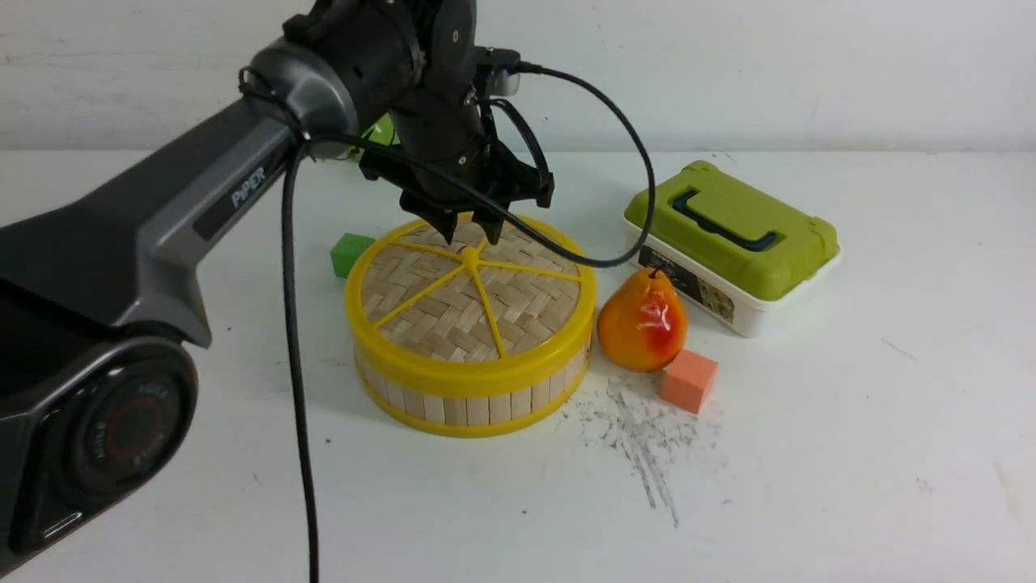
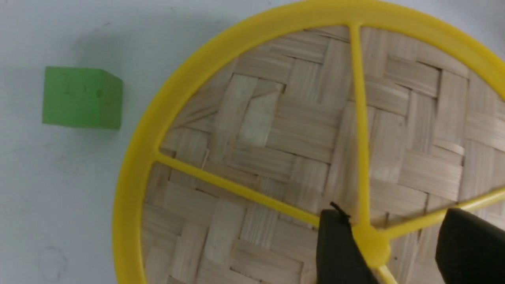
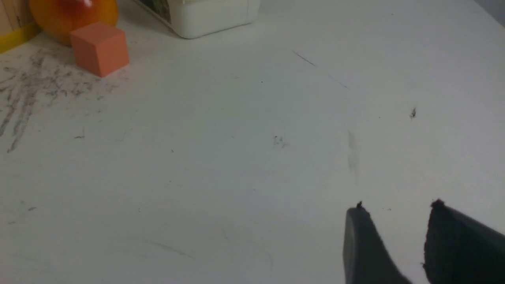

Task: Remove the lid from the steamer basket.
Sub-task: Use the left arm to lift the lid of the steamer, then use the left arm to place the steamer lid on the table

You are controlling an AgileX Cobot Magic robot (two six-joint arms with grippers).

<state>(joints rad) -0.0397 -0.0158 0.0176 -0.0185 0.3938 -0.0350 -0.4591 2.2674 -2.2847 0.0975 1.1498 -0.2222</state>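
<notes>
lid [image 1: 518,304]: seated on the steamer basket [image 1: 465,406], centre knob up
my left gripper [image 1: 469,231]: above the lid near its knob, jaws apart
my right gripper [image 3: 394,227]: over the table [image 3: 221,157], jaws apart
green block [image 1: 350,254]: beside the basket, on its left
pear [image 1: 643,322]: beside the basket's right side, between it and the lidded box [image 1: 736,235]
orange block [image 1: 689,380]: just beside the pear

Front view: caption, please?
The left claw, open, hovers above the lid, which still covers the steamer basket; an orange-red pear sits to the right.
</notes>
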